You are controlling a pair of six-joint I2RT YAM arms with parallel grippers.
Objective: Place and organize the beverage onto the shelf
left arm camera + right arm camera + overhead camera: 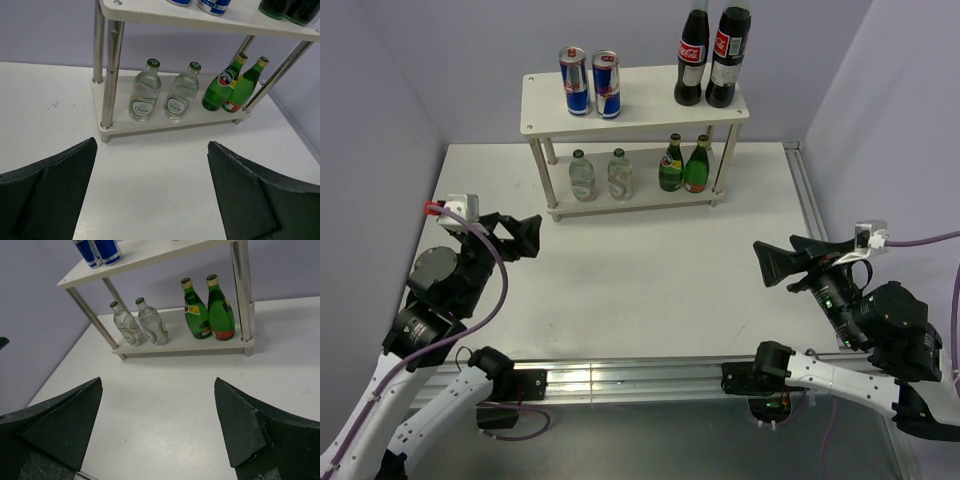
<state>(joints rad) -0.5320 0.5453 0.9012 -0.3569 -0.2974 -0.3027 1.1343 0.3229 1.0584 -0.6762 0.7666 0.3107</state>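
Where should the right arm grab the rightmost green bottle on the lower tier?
Probably by the neck, coming from the front. The green bottle stands upright under the top board, its body close against its twin and beside a leg; only the slim neck has room for a grip.

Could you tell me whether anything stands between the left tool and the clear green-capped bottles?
Nothing visible: bare white table lies between the left tool and the clear green-capped bottles; the shelf's metal front leg stands left of them.
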